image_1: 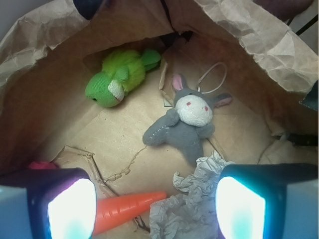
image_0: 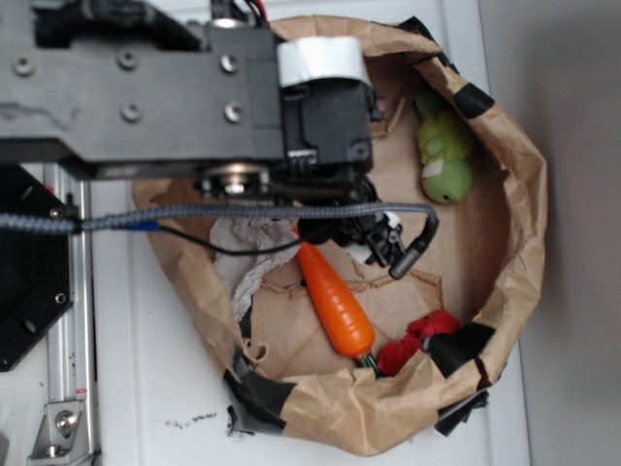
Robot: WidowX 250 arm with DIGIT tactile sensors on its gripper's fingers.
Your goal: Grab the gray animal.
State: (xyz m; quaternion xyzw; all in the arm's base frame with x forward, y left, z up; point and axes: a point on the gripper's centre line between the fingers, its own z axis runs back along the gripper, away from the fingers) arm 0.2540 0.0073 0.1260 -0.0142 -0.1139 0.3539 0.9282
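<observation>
Wide apart and empty, the tool hovers over crumpled off-white cloth. Beyond lies the soft gray animal, limbs splayed on creased brown paper.

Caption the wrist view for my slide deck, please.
Open gripper above the gray animal lying on brown paper, between a green plush toy and crumpled cloth.

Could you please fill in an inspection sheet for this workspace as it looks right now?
Surface: crumpled brown paper bag standing on the tabletop, torn in places.
Job's things: small gray plush bunny, lying face up, untouched.
Clutter: green plush toy; orange plastic carrot; off-white wrinkly cloth; red item.
Grippers: gripper open, above the bag floor, holding nothing.
Cables: braided gray cable across the arm.
Surroundings: white tabletop, metal rail.
</observation>
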